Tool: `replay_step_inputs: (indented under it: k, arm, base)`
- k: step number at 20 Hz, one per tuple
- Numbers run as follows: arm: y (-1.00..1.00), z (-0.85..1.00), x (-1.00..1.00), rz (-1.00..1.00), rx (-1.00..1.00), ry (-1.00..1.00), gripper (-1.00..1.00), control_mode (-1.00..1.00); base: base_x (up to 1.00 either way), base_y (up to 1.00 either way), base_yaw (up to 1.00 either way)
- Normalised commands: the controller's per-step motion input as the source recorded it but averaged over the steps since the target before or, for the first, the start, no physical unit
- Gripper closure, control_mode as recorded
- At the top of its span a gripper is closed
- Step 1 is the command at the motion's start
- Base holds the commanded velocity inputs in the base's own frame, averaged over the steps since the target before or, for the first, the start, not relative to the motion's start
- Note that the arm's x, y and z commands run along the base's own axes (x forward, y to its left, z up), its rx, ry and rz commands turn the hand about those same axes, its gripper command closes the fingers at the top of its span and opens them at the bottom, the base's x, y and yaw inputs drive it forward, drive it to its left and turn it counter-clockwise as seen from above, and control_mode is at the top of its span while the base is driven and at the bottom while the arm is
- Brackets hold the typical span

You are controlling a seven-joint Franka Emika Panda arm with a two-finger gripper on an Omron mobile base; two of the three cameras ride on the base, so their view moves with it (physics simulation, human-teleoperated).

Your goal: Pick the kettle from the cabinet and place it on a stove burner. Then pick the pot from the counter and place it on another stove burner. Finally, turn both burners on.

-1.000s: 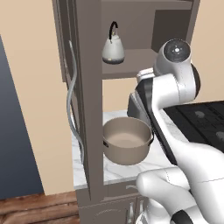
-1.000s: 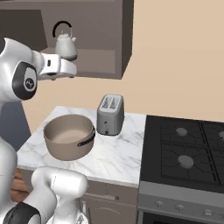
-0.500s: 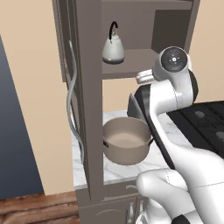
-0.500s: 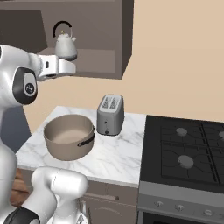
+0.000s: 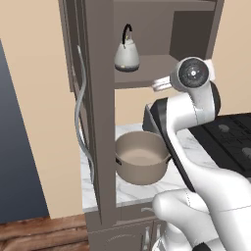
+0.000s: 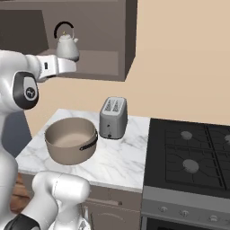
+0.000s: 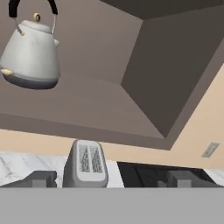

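- Gripper (image 7: pixel 107 180), two small dark finger tips: set far apart, nothing between them; raised to the level of the cabinet shelf, in front of its open side.
- Small silver-grey dome-shaped kettle with thin black arched handle (image 7: pixel 31 54) (image 5: pixel 127 55) (image 6: pixel 67 46): upright on the cabinet shelf, up and to the left of the gripper in the hand view, well apart from the finger tips; not held.
- Tall dark grey-brown wooden cabinet (image 5: pixel 98 122) (image 6: pixel 108 40) (image 7: pixel 144 57): shelf open, directly ahead of the gripper; long wavy silver door handle (image 5: pixel 80 115) on its outer side.
- Large wide round tan-beige pot with paler inside and short dark side handles (image 5: pixel 142 163) (image 6: pixel 71 139): on the counter, below the gripper, empty.
- White marble counter with grey veins (image 6: pixel 121 161) (image 5: pixel 122 188) (image 7: pixel 17 164): below the gripper, dark drawers under it.
- Boxy grey two-slot toaster (image 6: pixel 113 117) (image 7: pixel 86 164): upright on the counter, ahead of and below the gripper, between the finger tips in the hand view; beside the pot, next to the cooktop.
- Black cooktop with round grey burner caps and black iron grates (image 6: pixel 191 155) (image 5: pixel 230 137): adjoining the counter, below and to the right of the gripper; nothing standing on the burners in view.
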Motion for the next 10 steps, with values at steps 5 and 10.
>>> replay_step_inputs:
  k: [5, 10]
  arm:
    - [0.02, 0.11, 0.0, 0.0, 0.0, -0.01, -1.0, -1.0]
    - [0.22, 0.0, -0.01, 0.0, -0.06, -0.08, -1.0, -1.0]
  base:
    - [0.0, 0.0, 0.0]
    - [0.0, 0.0, 0.0]
